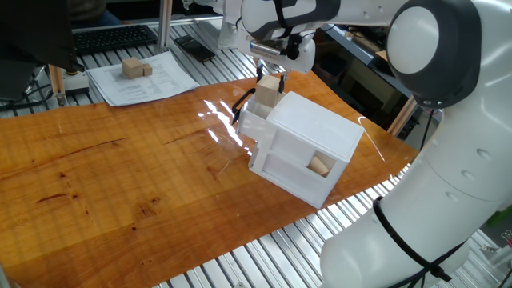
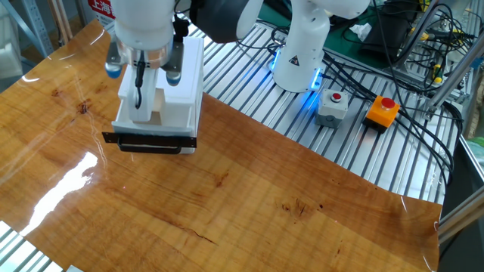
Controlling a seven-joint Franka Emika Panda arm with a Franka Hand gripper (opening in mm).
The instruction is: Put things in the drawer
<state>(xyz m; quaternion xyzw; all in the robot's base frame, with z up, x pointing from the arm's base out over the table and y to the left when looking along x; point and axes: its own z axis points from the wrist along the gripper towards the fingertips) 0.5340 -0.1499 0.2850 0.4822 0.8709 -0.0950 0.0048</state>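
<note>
While the tool [image 1: 272, 70] grips an upright cube [image 1: 268, 90], the open drawer [image 2: 155, 125] juts toward the table's middle.

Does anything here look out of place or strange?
Yes, two wooden cubes sit on a sheet of paper off the table, far from the white cabinet. Another cube lies in the cabinet's side opening, not in the open drawer under the end effector.

Wooden table [image 1: 120, 176], glossy. Printed paper sheets [image 1: 140, 80] at far edge. Black keyboard [image 1: 112, 36] beyond. Grey button box [image 2: 333, 106], orange button box [image 2: 380, 111], both red-topped, on slatted metal surface [image 2: 249, 91].
</note>
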